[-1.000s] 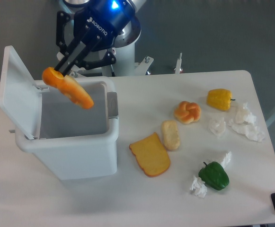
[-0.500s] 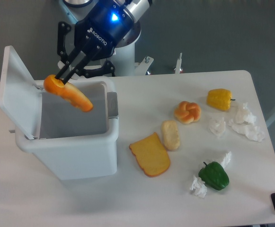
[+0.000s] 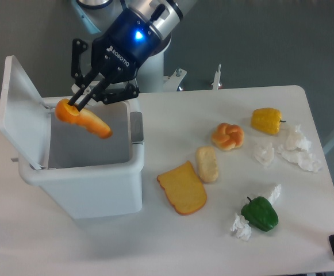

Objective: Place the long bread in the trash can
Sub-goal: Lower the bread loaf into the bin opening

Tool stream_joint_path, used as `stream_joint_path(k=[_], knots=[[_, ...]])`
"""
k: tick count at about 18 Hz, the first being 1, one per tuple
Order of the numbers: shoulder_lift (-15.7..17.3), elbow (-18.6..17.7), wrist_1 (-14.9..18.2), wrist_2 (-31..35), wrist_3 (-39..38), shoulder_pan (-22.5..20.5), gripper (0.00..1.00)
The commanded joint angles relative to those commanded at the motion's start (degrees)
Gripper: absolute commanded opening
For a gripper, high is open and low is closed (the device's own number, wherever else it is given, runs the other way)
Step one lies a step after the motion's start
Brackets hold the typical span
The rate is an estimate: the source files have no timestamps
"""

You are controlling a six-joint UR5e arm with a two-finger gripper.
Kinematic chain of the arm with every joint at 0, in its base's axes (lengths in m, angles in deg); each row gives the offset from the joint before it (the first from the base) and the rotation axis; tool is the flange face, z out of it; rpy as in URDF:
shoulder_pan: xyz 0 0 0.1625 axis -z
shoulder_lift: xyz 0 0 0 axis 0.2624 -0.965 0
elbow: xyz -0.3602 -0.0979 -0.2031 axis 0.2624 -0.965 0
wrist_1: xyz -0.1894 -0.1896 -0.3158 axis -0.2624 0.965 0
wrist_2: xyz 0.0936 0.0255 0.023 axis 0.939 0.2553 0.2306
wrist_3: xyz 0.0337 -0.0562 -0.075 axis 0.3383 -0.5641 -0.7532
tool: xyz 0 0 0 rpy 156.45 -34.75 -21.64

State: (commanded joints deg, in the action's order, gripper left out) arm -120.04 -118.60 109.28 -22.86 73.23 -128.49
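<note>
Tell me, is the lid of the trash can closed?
No, the lid stands open at the left of the trash can, leaving its inside visible.

the large white-grey plastic trash can stands open, its flat white lid upright along the left side, walling off that approach. the pincer holds the glossy orange long bread above the unobstructed grey interior.

The trash can stood at the table's left edge. The long bread hung over its opening. Bun, roll and toast lay mid-table, peppers toward the right edge.
</note>
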Motion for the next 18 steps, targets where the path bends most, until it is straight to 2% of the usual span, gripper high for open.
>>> stream_joint_path(k=[12,18], knots=[[0.4,-3.1,-0.2,0.1,1.8,0.0,0.12],[0.4,-3.5,-0.1,1.1,1.8,0.0,0.14]])
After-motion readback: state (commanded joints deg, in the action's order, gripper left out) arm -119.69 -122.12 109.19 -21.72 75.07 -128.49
